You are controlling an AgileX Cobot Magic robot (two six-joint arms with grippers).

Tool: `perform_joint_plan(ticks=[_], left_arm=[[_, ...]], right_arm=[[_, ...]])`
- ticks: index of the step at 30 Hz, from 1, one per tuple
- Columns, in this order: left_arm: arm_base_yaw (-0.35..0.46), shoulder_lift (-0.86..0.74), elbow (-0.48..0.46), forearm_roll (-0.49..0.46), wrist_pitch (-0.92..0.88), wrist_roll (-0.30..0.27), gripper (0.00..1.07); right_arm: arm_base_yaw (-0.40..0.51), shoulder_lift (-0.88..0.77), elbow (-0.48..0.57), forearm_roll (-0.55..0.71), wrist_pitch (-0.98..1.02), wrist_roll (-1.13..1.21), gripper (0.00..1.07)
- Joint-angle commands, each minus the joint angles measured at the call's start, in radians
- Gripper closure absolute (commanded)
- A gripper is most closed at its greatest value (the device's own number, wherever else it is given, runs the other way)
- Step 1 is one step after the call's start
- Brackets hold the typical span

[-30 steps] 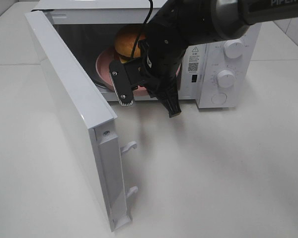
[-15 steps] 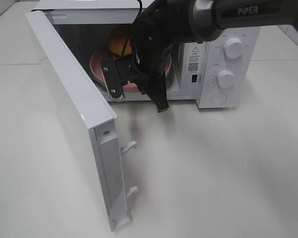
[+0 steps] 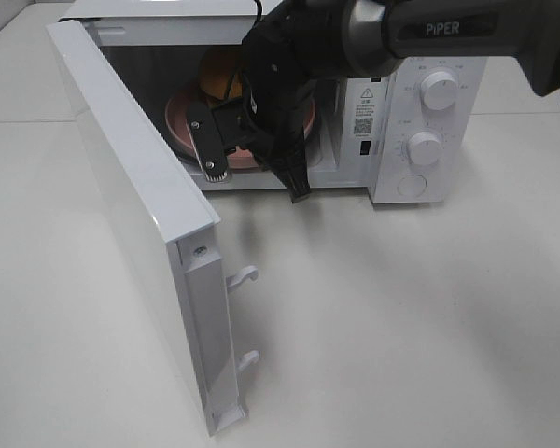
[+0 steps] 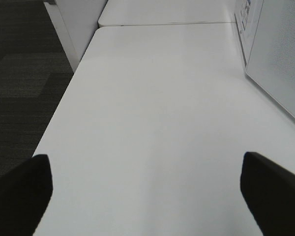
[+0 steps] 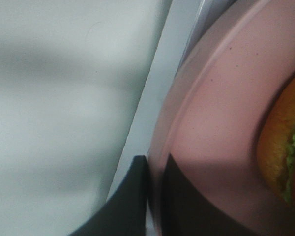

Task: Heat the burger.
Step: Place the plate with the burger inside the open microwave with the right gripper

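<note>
The burger (image 3: 220, 75), with a golden-orange bun, sits on a round pink plate (image 3: 180, 119) inside the open microwave's cavity. My right gripper (image 3: 261, 157) reaches in from the right and is shut on the plate's near rim. In the right wrist view its two dark fingers (image 5: 130, 196) pinch the pink plate (image 5: 221, 123), with the burger (image 5: 280, 147) and its green lettuce at the edge. The arm hides much of the plate and bun in the high view. My left gripper (image 4: 147, 196) is open over bare white table and does not show in the high view.
The white microwave (image 3: 392, 182) stands at the back, with two knobs (image 3: 439, 91) on its right panel. Its door (image 3: 131, 187) swings far out toward the front left, latch hooks (image 3: 243, 277) sticking out. The microwave's door stands beside the left gripper.
My right arm has carried the plate with the burger to the left and deeper into the microwave cavity. The left gripper stays as it was.
</note>
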Motion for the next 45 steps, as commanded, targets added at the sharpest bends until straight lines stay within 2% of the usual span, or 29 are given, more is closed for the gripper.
perform_joint_plan(ticks=[1,5,17,25,31,45], left_arm=[[-0.006,-0.006,0.002,0.004,-0.009,-0.004,0.09],[-0.006,-0.006,0.002,0.004,-0.009,-0.004,0.09],[-0.006,-0.006,0.002,0.004,-0.009,-0.004,0.09],[-0.006,-0.006,0.002,0.004,-0.009,-0.004,0.09],[-0.006,-0.006,0.002,0.004,-0.009,-0.004,0.09],[-0.006,-0.006,0.002,0.004,-0.009,-0.004,0.09]], right_arm=[[-0.008,-0.008,-0.021,0.004,-0.083,-0.051,1.07],[-0.009,-0.008,-0.025,0.012,-0.086,-0.062,1.07],[-0.007,0.065,-0.148,0.084,-0.041,-0.081,1.07],[-0.011,0.094,-0.150,0.091,-0.048,-0.103,1.07],[-0.022,0.129,-0.201,0.101,-0.043,-0.096,1.07],[-0.045,0.130,-0.204,0.087,-0.042,-0.042,1.07]])
